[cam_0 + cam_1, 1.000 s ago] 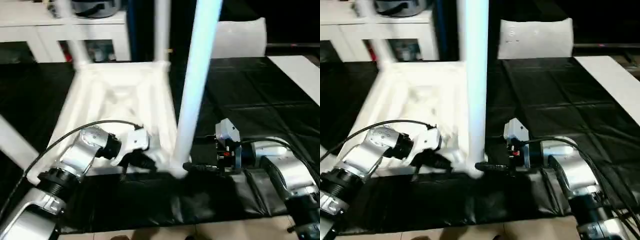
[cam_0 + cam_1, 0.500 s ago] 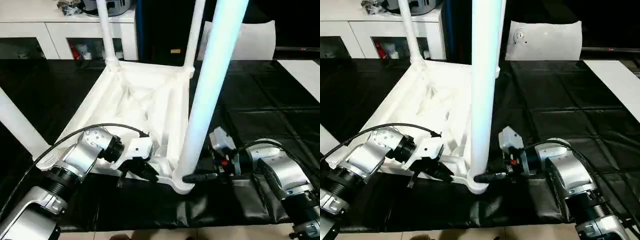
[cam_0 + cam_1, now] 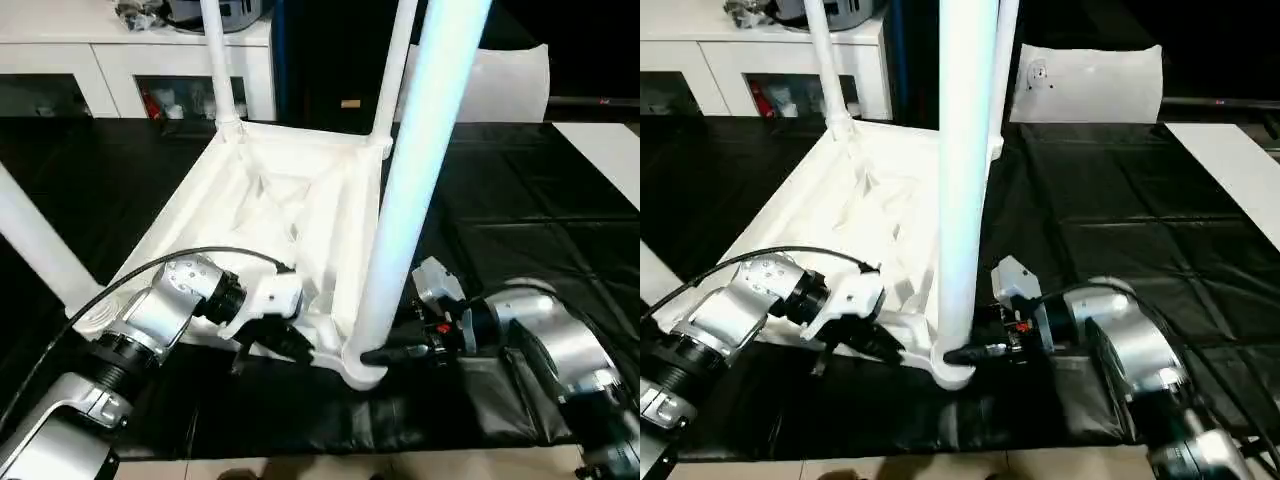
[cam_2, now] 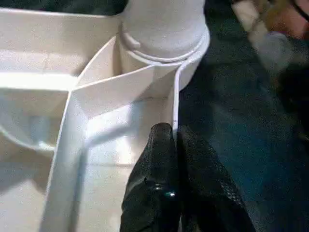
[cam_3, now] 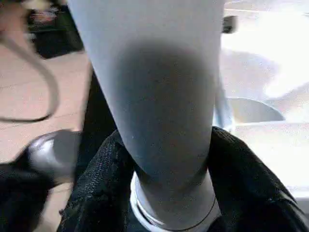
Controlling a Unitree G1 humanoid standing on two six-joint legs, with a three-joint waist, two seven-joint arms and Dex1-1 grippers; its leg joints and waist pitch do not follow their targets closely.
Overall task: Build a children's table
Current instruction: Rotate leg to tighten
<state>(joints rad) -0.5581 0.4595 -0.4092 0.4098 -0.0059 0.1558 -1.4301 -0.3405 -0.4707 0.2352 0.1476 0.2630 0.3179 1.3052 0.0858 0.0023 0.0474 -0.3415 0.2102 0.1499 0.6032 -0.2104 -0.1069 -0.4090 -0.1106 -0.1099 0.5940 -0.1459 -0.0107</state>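
While the children's table (image 3: 275, 225) is seen upside down on the black tabletop (image 3: 520, 200) in the head views, with legs rising from its corner sockets, the grips are made plain by the wrist views. In the left wrist view, the left gripper (image 4: 175, 145) is shown pinched together on a thin rib of the ribbed underside, just beside the near corner socket (image 4: 164, 34). In the right wrist view, the right gripper (image 5: 169, 159) is shown clamped around the base of the nearest leg (image 3: 965, 170), a black finger on each side. From the head camera, this leg stands at about 5 o'clock of the square top and hides part of the far rim. A white cabinet (image 3: 120, 60) is seen at 11 o'clock, and a white panel (image 3: 1090, 80) at 1 o'clock.
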